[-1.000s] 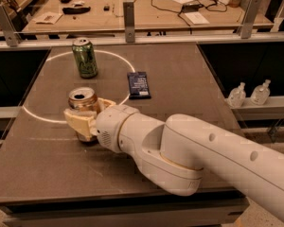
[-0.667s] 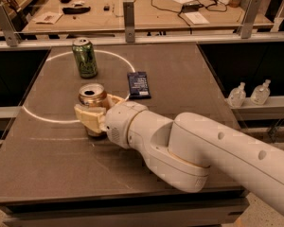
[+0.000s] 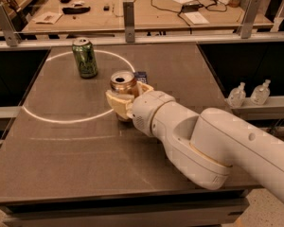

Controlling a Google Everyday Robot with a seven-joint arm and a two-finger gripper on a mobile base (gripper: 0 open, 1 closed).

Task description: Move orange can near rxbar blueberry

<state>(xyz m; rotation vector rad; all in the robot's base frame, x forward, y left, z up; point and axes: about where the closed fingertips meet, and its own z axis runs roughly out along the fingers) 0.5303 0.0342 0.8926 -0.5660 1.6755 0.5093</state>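
Here the hand (image 3: 128, 97) clasps the upright orange can (image 3: 122, 81).

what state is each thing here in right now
orange can, upright, clasped between the tool's fingers
tool, shut on the orange can, just in front of the rxbar blueberry
rxbar blueberry, lying flat, mostly hidden behind the orange can and tool
green can, upright, standing free, untouched
two clear bottles, upright, side by side at far right
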